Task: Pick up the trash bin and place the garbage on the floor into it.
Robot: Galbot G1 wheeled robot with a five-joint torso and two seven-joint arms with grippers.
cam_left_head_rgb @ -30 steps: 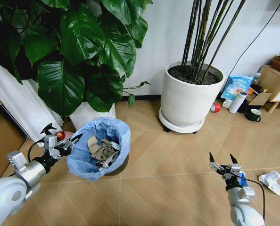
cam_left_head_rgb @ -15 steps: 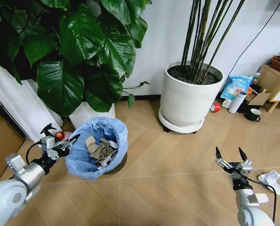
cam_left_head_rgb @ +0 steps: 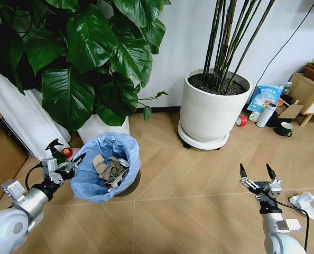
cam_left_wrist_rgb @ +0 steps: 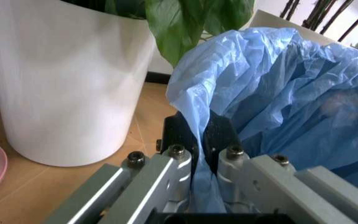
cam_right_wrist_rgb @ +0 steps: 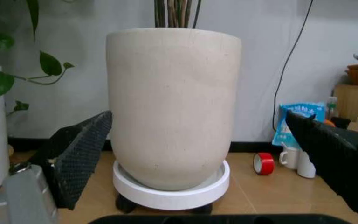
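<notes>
Moved: the trash bin (cam_left_head_rgb: 107, 168) and left arm have slid a little toward the robot's left since a second ago; the right gripper (cam_left_head_rgb: 258, 175) has risen and shifted right.
Trash bin: beside the big-leaf plant's pot (cam_left_wrist_rgb: 61, 79); holds brown paper (cam_left_head_rgb: 107, 167); the liner could tear or slip off.
Left gripper (cam_left_wrist_rgb: 197, 156): clamped on the bin's rim and blue bag.
Right gripper: fingers spread, empty.
Garbage (cam_left_head_rgb: 304, 203): white crumple on the floor (cam_left_head_rgb: 199, 201), to the right gripper's right; easy to overshoot.

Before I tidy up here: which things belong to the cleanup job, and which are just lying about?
Job:
trash bin, held at its rim by left gripper
crumpled white garbage on floor
right gripper, open

Lying about:
red tape roll
mug
white plant pot
</notes>
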